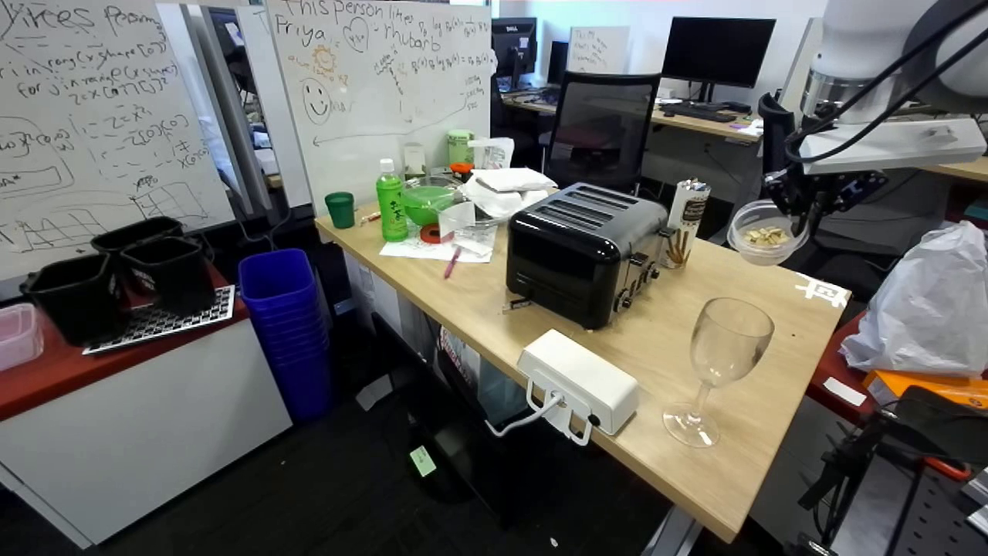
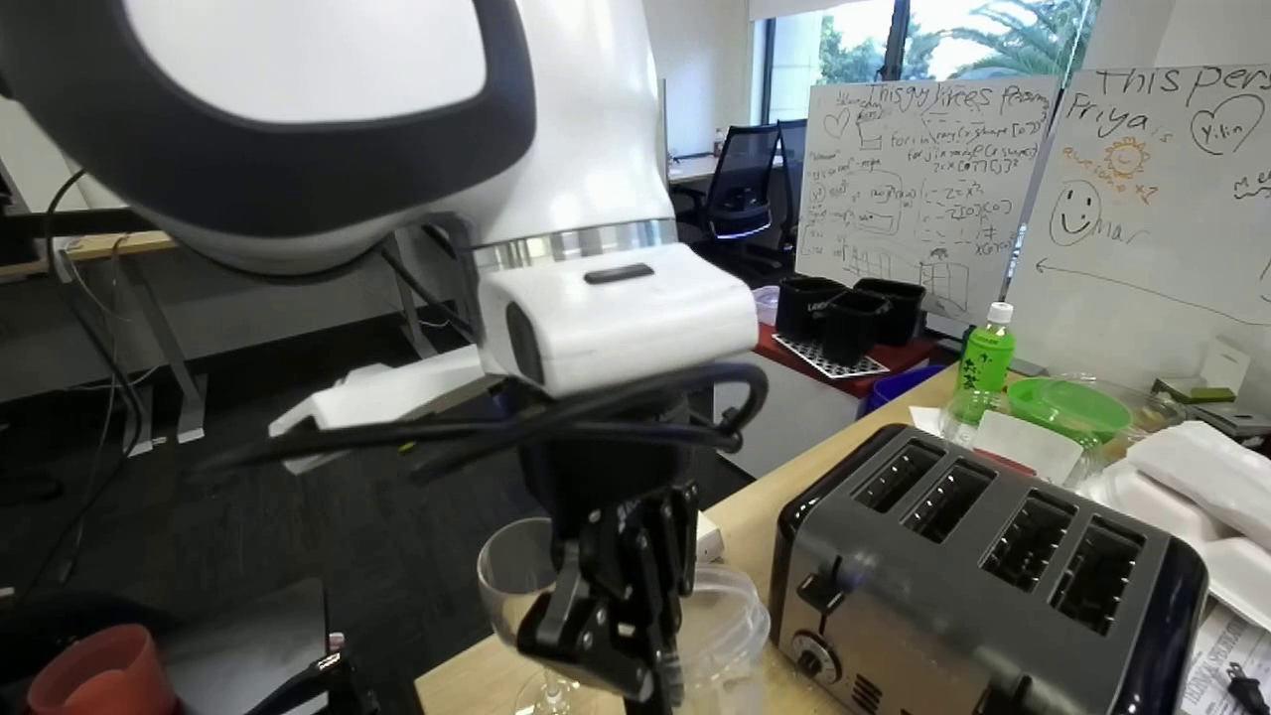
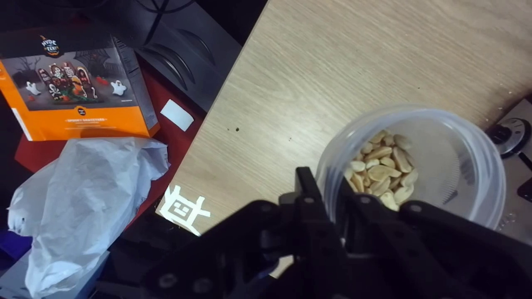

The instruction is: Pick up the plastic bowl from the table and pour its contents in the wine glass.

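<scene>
Plastic bowl (image 3: 444,166) hung above the table (image 1: 656,340), gripper (image 3: 326,182) jaws clamped on its rim; wine glass (image 1: 729,347) stood near a corner. One-sided grip risked swivelling mid-pour, likely spilling nuts (image 3: 380,166) over the edge.

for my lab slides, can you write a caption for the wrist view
Pincer gripping a clear plastic bowl of pale nuts by its side, over the light-wood table.

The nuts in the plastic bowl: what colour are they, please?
The nuts are pale cream to light tan; they show best in the wrist view.
</scene>
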